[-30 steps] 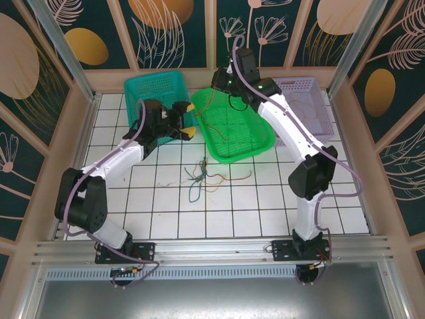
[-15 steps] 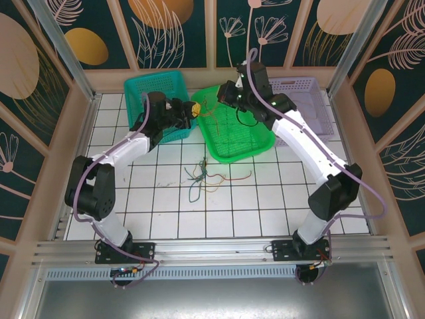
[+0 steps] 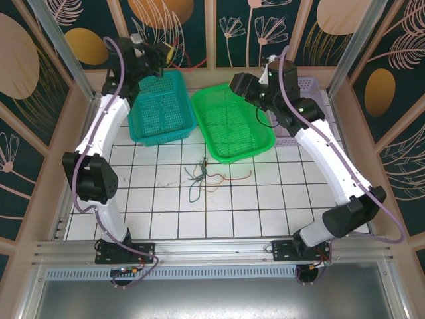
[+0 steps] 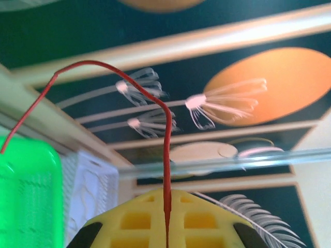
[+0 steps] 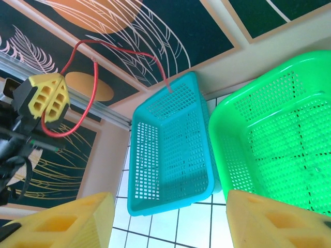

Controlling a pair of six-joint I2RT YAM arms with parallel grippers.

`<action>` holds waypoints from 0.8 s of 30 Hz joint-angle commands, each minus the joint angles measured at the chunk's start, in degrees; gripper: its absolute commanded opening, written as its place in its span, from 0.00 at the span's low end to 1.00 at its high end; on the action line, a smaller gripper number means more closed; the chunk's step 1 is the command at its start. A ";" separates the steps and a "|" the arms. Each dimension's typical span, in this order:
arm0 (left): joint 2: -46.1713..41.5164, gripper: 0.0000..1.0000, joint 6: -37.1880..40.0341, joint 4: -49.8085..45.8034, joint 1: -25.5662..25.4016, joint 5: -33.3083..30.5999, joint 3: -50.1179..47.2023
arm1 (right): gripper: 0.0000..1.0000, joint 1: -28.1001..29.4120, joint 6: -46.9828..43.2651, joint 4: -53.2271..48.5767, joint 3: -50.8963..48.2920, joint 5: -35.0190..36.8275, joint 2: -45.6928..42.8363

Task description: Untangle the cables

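A loose tangle of thin cables (image 3: 201,174) in green, tan and dark strands lies on the white tiles in front of the baskets. My left gripper (image 3: 169,52) is raised high by the back wall, above the teal basket (image 3: 163,137). It is shut on a red cable (image 4: 168,155) that arcs up out of the yellow fingers (image 4: 139,219). From the right wrist, that red cable (image 5: 124,51) loops from the left gripper (image 5: 46,98) over to the teal basket's far rim. My right gripper (image 5: 168,227) hangs open and empty over the green basket (image 3: 240,155).
Teal basket (image 5: 170,144) and green basket (image 5: 279,134) stand side by side at the back of the floor. A pale lavender basket (image 4: 88,191) sits beside the green one at back right. Patterned walls and aluminium posts enclose the cell.
My left gripper swung from between the two baskets up and back to the wall, carrying the red cable out of the green basket. My right arm shifted to the right.
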 commanded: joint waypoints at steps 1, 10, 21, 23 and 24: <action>3.62 0.00 11.09 -8.50 2.87 -1.96 1.52 | 0.59 0.21 -1.29 -1.47 -2.19 -0.28 -1.90; 6.90 0.30 22.39 -9.38 6.32 -4.81 -13.55 | 0.59 0.46 0.07 -0.30 -7.42 -2.69 -3.83; -9.72 0.70 27.12 -27.41 5.42 -21.44 -12.94 | 0.59 3.19 -2.48 -1.13 -12.04 1.18 -4.70; -15.02 0.69 26.19 -27.71 3.09 -22.70 -17.58 | 0.58 5.34 -3.09 -0.13 -15.70 2.57 -5.97; -16.91 0.68 25.66 -27.75 1.63 -22.72 -20.36 | 0.58 6.44 -3.54 0.34 -17.49 3.30 -6.60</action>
